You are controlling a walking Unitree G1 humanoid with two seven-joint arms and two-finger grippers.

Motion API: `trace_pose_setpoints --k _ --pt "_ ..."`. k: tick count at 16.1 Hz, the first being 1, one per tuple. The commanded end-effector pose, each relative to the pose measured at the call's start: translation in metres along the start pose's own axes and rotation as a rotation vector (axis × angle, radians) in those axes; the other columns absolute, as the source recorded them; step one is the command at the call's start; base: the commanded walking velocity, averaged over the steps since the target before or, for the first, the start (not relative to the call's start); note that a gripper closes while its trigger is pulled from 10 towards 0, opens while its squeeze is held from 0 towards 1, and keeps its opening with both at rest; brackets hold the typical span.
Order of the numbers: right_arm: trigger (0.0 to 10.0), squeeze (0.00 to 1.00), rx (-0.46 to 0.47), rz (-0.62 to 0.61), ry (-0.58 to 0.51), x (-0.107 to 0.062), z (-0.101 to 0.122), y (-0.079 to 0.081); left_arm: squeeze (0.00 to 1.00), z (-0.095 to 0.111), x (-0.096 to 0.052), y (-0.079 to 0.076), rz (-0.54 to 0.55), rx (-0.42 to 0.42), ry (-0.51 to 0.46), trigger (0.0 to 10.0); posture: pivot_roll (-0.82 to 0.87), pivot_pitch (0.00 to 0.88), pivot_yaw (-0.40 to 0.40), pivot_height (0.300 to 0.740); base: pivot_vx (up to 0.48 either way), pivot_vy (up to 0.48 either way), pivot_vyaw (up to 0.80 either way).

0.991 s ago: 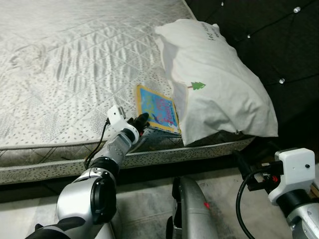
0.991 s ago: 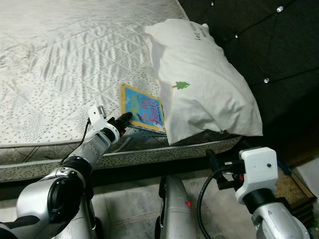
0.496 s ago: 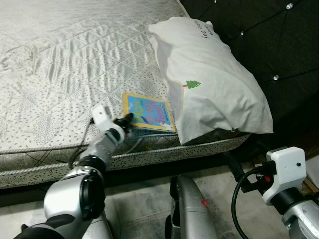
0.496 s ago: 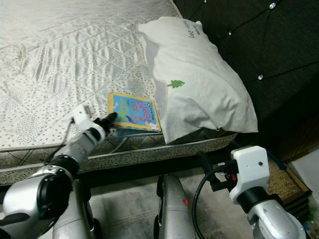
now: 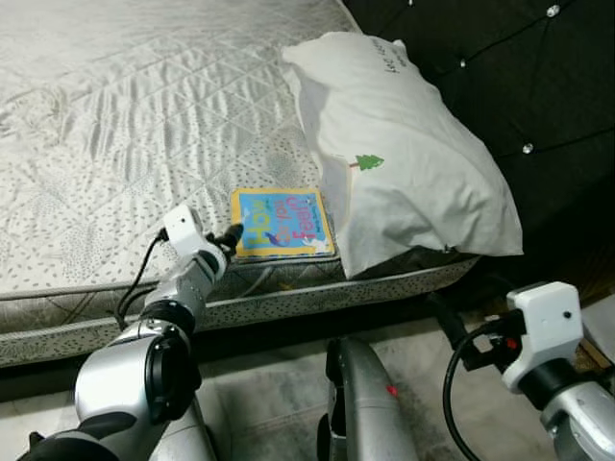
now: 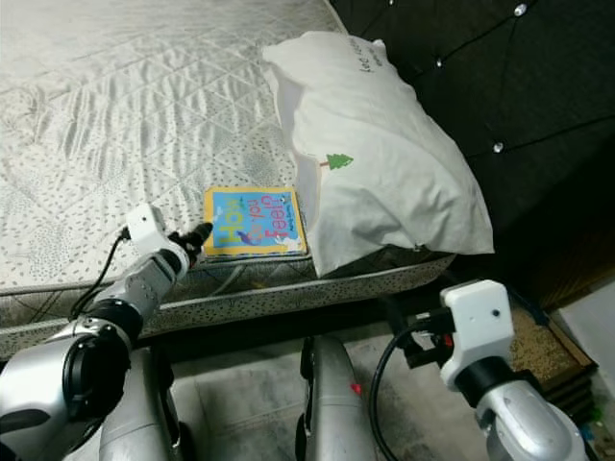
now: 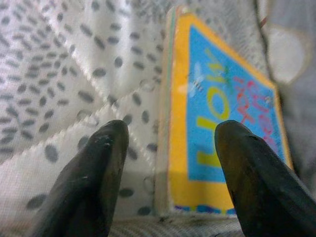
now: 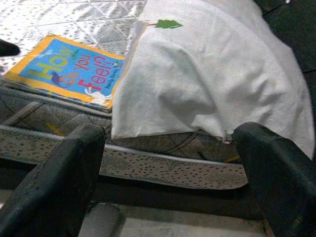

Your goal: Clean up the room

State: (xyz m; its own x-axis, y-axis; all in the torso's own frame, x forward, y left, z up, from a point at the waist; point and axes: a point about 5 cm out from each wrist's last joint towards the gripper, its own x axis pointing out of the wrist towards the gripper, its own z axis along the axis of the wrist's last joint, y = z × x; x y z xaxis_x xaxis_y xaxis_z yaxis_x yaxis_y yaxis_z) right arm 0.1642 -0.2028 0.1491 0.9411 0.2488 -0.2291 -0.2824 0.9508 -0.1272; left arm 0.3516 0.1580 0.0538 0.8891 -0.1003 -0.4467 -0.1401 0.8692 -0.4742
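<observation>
The book (image 5: pixel 280 222) has turned since a second ago and now lies square to the bed (image 5: pixel 115 125) edge, just beside the pillow (image 5: pixel 404 154). The left pincer (image 7: pixel 165 163) sits at its near corner, fingers spread apart. The left wrist view shows the spotted mattress; the right wrist view shows the right pincer (image 8: pixel 173 168) wide open, below the bed edge, and the dark headboard (image 5: pixel 500 67).
</observation>
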Motion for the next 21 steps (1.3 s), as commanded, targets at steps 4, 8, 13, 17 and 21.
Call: trace_pose_setpoints --k 4,8,13,17,21 --pt "10.0 0.0 0.009 0.024 0.009 0.011 -0.005 0.0 1.0 -0.01 0.0 -0.003 0.01 0.026 0.04 10.0 -0.33 0.051 -0.104 0.559 0.0 0.0 0.0" --pt "10.0 0.0 0.014 -0.003 -0.03 0.024 -0.005 0.001 1.0 -0.007 0.001 -0.005 0.021 0.071 0.016 10.0 -0.3 0.024 -0.079 0.559 0.0 0.0 0.0" --pt "10.0 0.0 0.04 -0.014 -0.119 0.054 0.0 0.006 1.0 0.01 0.001 -0.019 0.015 0.107 -0.145 10.0 -0.21 0.0 -0.035 0.559 0.0 0.0 0.0" --pt "10.0 0.0 0.081 -0.007 -0.166 0.082 0.001 0.012 1.0 0.024 -0.017 0.005 0.139 0.137 -0.348 10.0 -0.1 0.0 -0.033 0.559 0.0 0.0 0.0" --pt "10.0 0.0 0.198 -0.1 -0.257 0.126 0.015 0.007 1.0 0.038 -0.075 0.012 0.106 0.376 -0.571 10.0 0.02 0.0 -0.015 0.559 0.0 0.0 0.0"
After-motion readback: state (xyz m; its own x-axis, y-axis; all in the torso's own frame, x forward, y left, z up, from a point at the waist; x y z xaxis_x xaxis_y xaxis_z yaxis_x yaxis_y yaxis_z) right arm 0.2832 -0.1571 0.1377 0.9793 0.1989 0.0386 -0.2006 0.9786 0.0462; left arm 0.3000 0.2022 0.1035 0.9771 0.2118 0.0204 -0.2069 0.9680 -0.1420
